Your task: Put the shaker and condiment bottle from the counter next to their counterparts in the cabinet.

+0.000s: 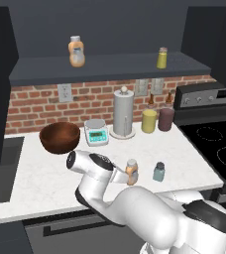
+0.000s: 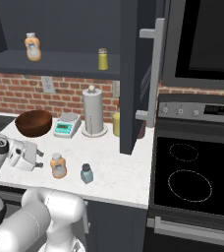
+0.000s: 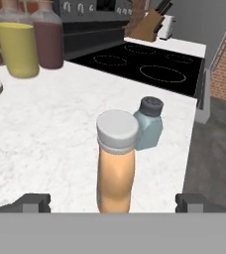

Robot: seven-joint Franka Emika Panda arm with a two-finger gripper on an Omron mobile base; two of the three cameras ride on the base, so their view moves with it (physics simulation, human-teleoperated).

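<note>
The gripper (image 3: 113, 201) stood wide open, its fingers pointing toward the condiment bottle (image 3: 116, 163) but still short of it. The shaker (image 3: 148, 124) sat just beyond on the counter (image 3: 50, 129).

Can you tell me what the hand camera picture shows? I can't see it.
An orange-tan condiment bottle with a pale cap stands upright beyond the open gripper tips. Behind it on the white counter sits a small teal-grey shaker.
</note>
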